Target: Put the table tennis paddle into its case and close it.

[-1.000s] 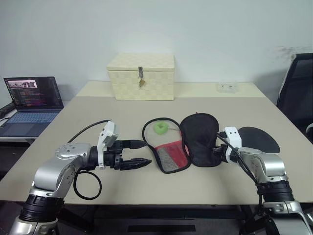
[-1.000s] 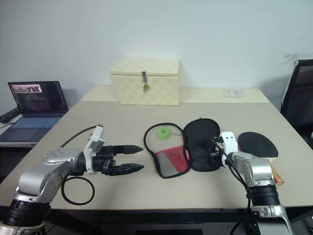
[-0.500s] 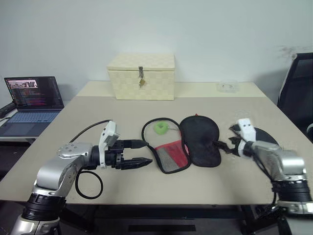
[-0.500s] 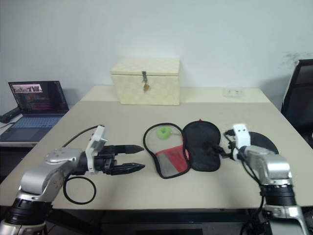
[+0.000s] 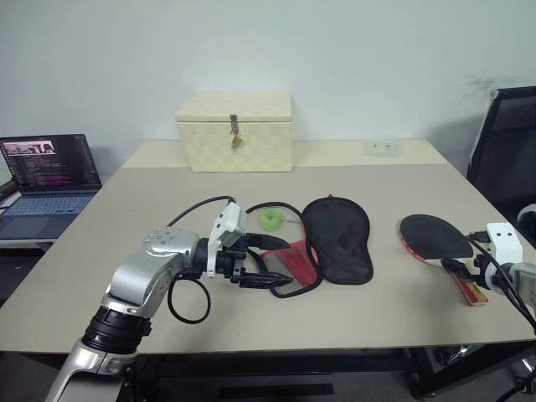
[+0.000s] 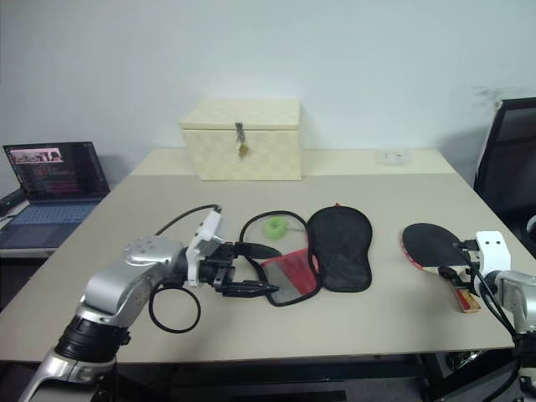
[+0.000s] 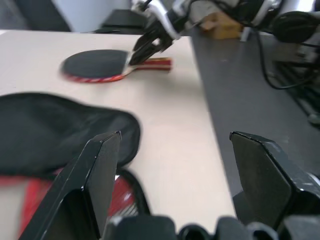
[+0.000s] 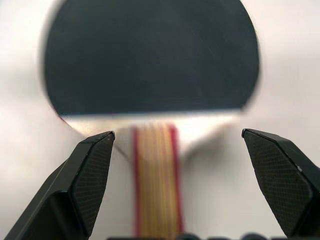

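Since 1 second ago, the right gripper [image 6: 459, 272] has left the soft black paddle-shaped zip case with red mesh panel [image 5: 322, 249] and swung out to the flat black-faced table tennis paddle with pale red-edged wooden handle [image 5: 441, 241], which lies on the beige table [image 5: 167, 201], well apart from the case. Meanwhile the left gripper [image 5: 266, 264] has closed in on the case's open edge. Both pincers stand wide open, holding nothing; the right straddles the handle without contact. Recommendation: centre the handle between the jaws and close low near the blade, while the left pins the case's open edge.
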Motion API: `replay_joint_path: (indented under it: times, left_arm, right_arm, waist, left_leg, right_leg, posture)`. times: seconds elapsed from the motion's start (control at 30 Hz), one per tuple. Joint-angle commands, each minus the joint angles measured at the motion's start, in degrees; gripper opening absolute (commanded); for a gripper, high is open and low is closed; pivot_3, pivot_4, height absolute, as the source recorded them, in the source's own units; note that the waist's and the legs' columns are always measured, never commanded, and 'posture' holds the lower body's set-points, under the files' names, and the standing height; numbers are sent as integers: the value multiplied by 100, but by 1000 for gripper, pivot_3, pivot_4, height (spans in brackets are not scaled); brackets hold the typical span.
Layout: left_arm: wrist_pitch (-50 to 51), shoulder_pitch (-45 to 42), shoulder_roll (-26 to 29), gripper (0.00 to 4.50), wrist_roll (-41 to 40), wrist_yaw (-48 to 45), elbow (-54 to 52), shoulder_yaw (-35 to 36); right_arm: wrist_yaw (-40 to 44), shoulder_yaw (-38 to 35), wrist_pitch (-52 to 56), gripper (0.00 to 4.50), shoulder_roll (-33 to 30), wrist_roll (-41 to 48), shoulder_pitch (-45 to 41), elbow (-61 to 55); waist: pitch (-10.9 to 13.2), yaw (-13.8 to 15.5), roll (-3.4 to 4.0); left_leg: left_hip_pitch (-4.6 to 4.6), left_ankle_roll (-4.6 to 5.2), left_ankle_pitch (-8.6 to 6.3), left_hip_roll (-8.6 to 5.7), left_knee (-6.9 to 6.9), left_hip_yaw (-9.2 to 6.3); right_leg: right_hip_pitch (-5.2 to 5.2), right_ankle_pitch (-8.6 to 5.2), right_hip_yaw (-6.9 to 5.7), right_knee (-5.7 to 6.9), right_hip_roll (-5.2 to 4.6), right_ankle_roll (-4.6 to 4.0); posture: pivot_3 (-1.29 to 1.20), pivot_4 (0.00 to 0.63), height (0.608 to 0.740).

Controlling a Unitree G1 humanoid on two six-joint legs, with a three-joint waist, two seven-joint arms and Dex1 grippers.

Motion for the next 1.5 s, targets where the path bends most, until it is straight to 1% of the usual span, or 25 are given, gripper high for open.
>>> replay_joint_path:
  times: [0.03, 0.23, 0.4, 0.5, 0.6, 0.73, 0.77, 0.8, 0.93, 1.07, 1.17, 1.3, 1.43, 1.5]
  left_arm:
    - [-95, -169, -38, 3813, -12, -126, -39, 7]
    - [-130, -165, -54, 3813, 37, -171, 3, 17]
    - [-160, -124, -40, 3813, 85, -166, 28, 54]
    - [-175, -58, -16, 3813, 107, -132, 13, 80]
    - [-155, 35, 21, 3813, 96, -39, -20, 160]
    - [-142, 210, 127, 3813, 83, 19, -86, 263]
    - [-132, 251, 151, 3813, 68, 41, -104, 294]
    - [-123, 287, 177, 3813, 52, 64, -119, 325]
    - [5, 475, 310, 3813, -62, 175, -251, 512]
    - [100, 725, 441, 3813, -105, 291, -382, 694]
    - [172, 847, 455, 3813, -145, 386, -493, 782]
    - [247, 987, 481, 3813, -224, 494, -642, 850]
    - [311, 1114, 542, 3813, -289, 583, -737, 981]
    - [325, 1141, 563, 3813, -303, 629, -738, 1052]
  right_arm:
    - [61, -137, -60, 4487, -84, 23, 88, -122]
    - [153, 72, -96, 4487, 44, 18, 123, -83]
    - [106, 253, -350, 4487, 169, -120, -104, 334]
    - [-40, 254, -383, 3935, 263, -163, -288, 597]
    - [-128, 207, -342, 2966, 334, -163, -405, 667]
    - [-199, 180, -333, 1551, 341, -198, -451, 680]
    - [-242, 161, -357, 1268, 340, -215, -467, 683]
    - [-278, 142, -381, 1088, 335, -226, -490, 675]
    - [-426, 5, -230, 1088, 352, -106, -667, 221]
    - [-718, -98, 466, 1088, 660, 246, -1049, -973]
    - [-1138, -114, 1086, 1088, 1248, 475, -1269, -1835]
    - [-1827, -57, 1754, 1088, 2359, 619, -1377, -2736]
    - [-2429, 170, 1943, 1088, 3450, 538, -1449, -3062]
    - [-2566, 294, 1864, 1088, 3726, 452, -1468, -3006]
  waist:
    - [0, -4, 0]
    - [0, -2, 0]
    - [0, -8, 0]
    - [-1, -25, -2]
    - [-1, -26, -2]
    - [-1, -24, -2]
    - [-1, -20, -2]
    - [-1, -18, -2]
    - [0, -18, -1]
    - [8, -46, 13]
    - [11, -65, 18]
    - [9, -23, 16]
    - [10, 41, 17]
    - [10, 61, 17]
  left_leg:
    - [0, 0, 0, 2, 1, -2]
    - [0, 0, 0, 2, 2, -1]
    - [2, 0, 0, 3, 3, -1]
    - [12, 0, 0, 3, 5, 5]
    - [25, 0, 0, 4, 5, 11]
    - [34, -1, 0, 6, 4, 12]
    - [34, 0, 0, 6, 4, 11]
    - [34, 0, 0, 7, 4, 11]
    - [34, 0, 0, 10, 4, 12]
    - [29, 0, 0, 13, -4, 14]
    - [25, -1, 0, 14, -6, 9]
    - [7, -1, 0, 39, -5, -6]
    - [-15, -2, 0, 40, -1, -16]
    - [-33, -2, 1, 34, 2, -16]
  right_leg:
    - [1, 0, -1, 0, 4, 0]
    - [2, -1, 2, -1, 4, 2]
    - [3, -1, 2, -1, 5, 1]
    - [10, -1, 7, -1, 6, 2]
    - [21, -6, 14, -1, 6, 10]
    - [29, -11, 15, -1, 6, 20]
    - [29, -11, 15, -1, 6, 20]
    - [29, -11, 15, -1, 6, 20]
    - [29, -11, 17, -1, 3, 20]
    - [12, -9, 29, 4, 5, 15]
    - [2, 1, 36, 8, 9, -4]
    - [0, 1, 16, 3, 12, -8]
    - [-12, 2, 10, 1, 6, -11]
    - [-30, 2, 7, 3, 1, -11]
  posture:
    - [0, 150, 740]
    - [0, 150, 740]
    - [0, 150, 740]
    - [0, 150, 740]
    - [0, 150, 740]
    - [0, 150, 740]
    - [0, 150, 740]
    - [0, 150, 740]
    - [0, 150, 740]
    - [0, 150, 740]
    - [0, 150, 740]
    - [0, 150, 740]
    - [0, 150, 740]
    - [0, 150, 740]
